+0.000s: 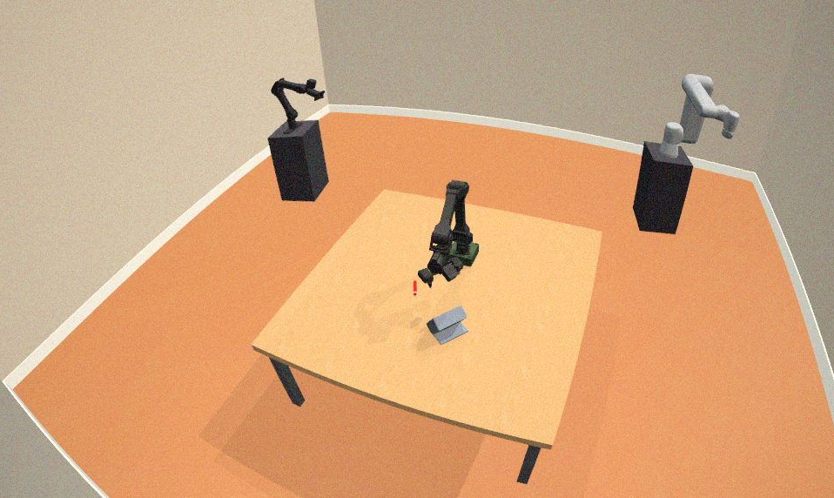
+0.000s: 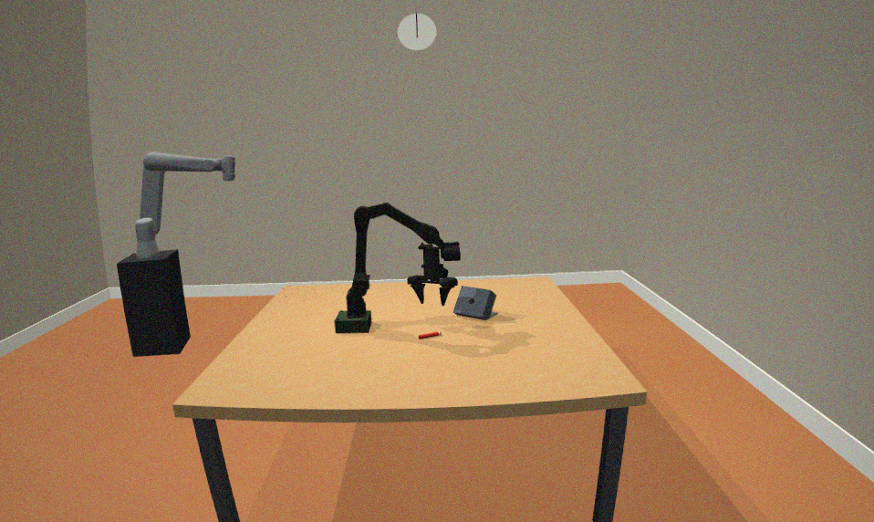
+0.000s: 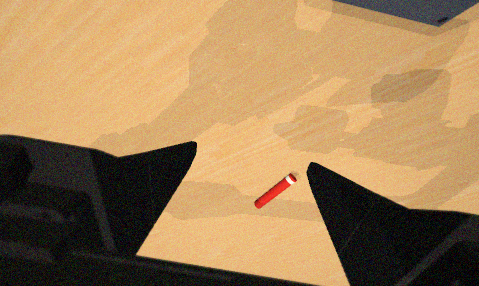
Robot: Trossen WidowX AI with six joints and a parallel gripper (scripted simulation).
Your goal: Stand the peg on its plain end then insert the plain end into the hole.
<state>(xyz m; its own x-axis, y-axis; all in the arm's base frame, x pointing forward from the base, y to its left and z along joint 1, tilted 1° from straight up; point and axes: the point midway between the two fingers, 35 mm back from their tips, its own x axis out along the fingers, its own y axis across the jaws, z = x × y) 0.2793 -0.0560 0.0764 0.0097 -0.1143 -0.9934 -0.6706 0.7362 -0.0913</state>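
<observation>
Basically, the slim red cylindrical peg w/ a white band near one end (image 1: 414,288) (image 2: 429,335) (image 3: 275,190) lies flat on the pale wooden tabletop (image 1: 501,371) (image 2: 395,376) (image 3: 85,100), outside the hole. The black two-fingered hand (image 1: 437,283) (image 2: 432,303) (image 3: 252,157) is above the tabletop, fingers spread wide, nothing b/w them. In the wrist pic, the peg appears in the gap b/w the fingertips, running diagonally, banded end nearer the RH finger as pictured.

The blue-grey sloped panel (image 1: 447,318) (image 2: 483,304) (image 3: 410,7) sits near the peg, well apart from the arm's dark green base (image 1: 473,252) (image 2: 339,326). Its one round hole (image 2: 472,300) shows dark in the ext. view; depth & inside can't be made out. In the wrist pic only part of the panel shows, at the top edge.

In the bkgd, a light grey robot arm (image 1: 692,117) (image 2: 153,194) stands on a black box-shaped pedestal (image 1: 662,198) (image 2: 155,311).
</observation>
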